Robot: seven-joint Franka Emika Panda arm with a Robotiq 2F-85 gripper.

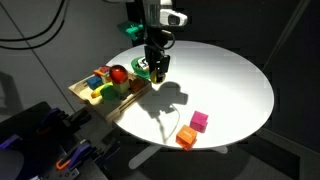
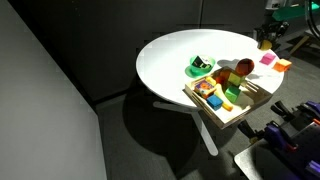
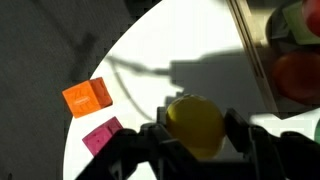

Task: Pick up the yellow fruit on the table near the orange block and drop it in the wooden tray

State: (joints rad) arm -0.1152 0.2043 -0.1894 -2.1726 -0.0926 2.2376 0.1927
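My gripper (image 3: 196, 132) is shut on the yellow fruit (image 3: 194, 122), a round lemon-like ball held between the two black fingers. In an exterior view the gripper (image 1: 156, 66) hangs above the white round table, just beside the near end of the wooden tray (image 1: 82, 93). In an exterior view the gripper (image 2: 265, 40) is above the table's far side, beyond the tray (image 2: 216, 113). The orange block (image 3: 87, 97) and a pink block (image 3: 101, 135) lie on the table at the left of the wrist view. The tray's edge (image 3: 248, 50) is at the right of the wrist view.
The tray holds several coloured toys, among them a red fruit (image 1: 118, 73). A green bowl-like object (image 2: 200, 67) sits on the table next to the tray. The orange block (image 1: 186, 137) and pink block (image 1: 199, 121) lie near the table's edge. The surroundings are dark.
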